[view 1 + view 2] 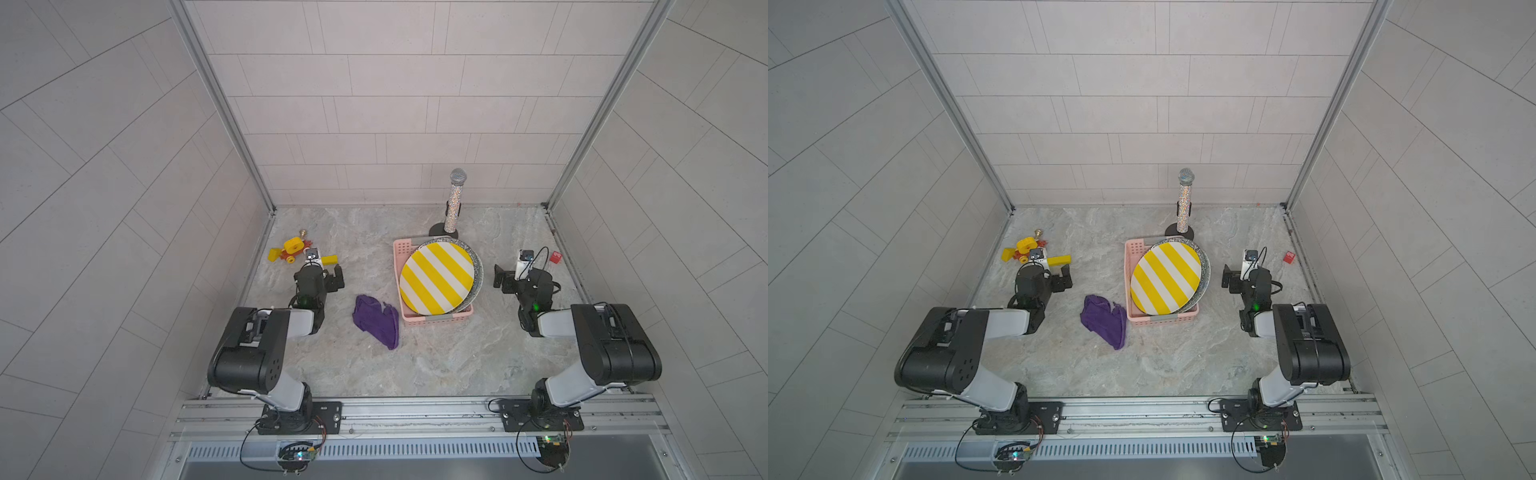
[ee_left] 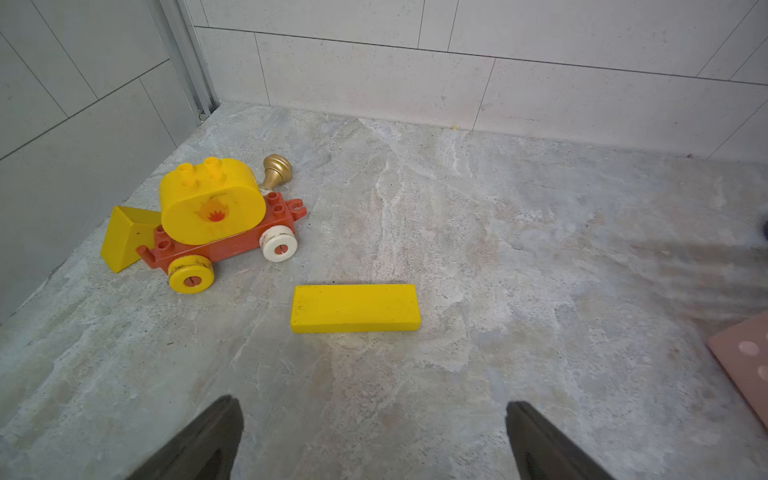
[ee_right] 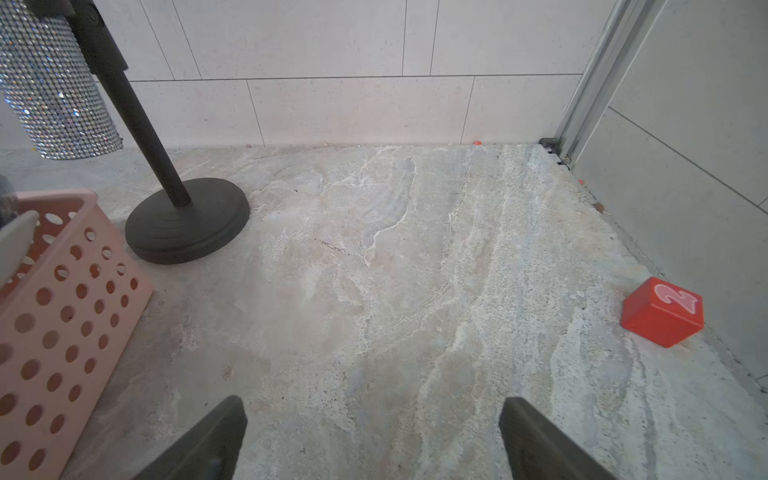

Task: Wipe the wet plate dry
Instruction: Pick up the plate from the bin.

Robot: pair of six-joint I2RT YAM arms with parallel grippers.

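Basket contents first: you have a pink perforated basket [image 1: 424,322] near the middle of the marble-patterned table [image 1: 436,374]. In it the yellow-and-white striped plate [image 1: 436,277] stands tilted on edge, its striped face turned up toward the camera in both top views. Behind it, in the same basket, you can see the rim of a grey speckled dish [image 1: 479,270] leaning the same way. Whether the plate is wet you cannot tell from these views. Your purple cloth [image 1: 376,320] lies crumpled on the table just beside the basket's wall on the left arm's side; whether it touches that wall is not clear. Your left gripper [image 2: 370,415] hovers over bare table with its fingers spread wide and nothing between them. It is near a yellow block [image 2: 355,308] and a yellow-and-red toy vehicle [image 2: 208,220] with a gold knob [image 2: 276,170] behind it. Your right gripper [image 3: 370,409] sits on the other side of the basket, fingers likewise wide apart and empty, over bare table. From its wrist view you see a corner of the basket and the black round base of a stand [image 3: 187,220] carrying a rhinestone-covered microphone [image 1: 455,199]. You also see a red block marked 2 [image 3: 663,311] by the side wall. Neither gripper touches plate, cloth or basket.
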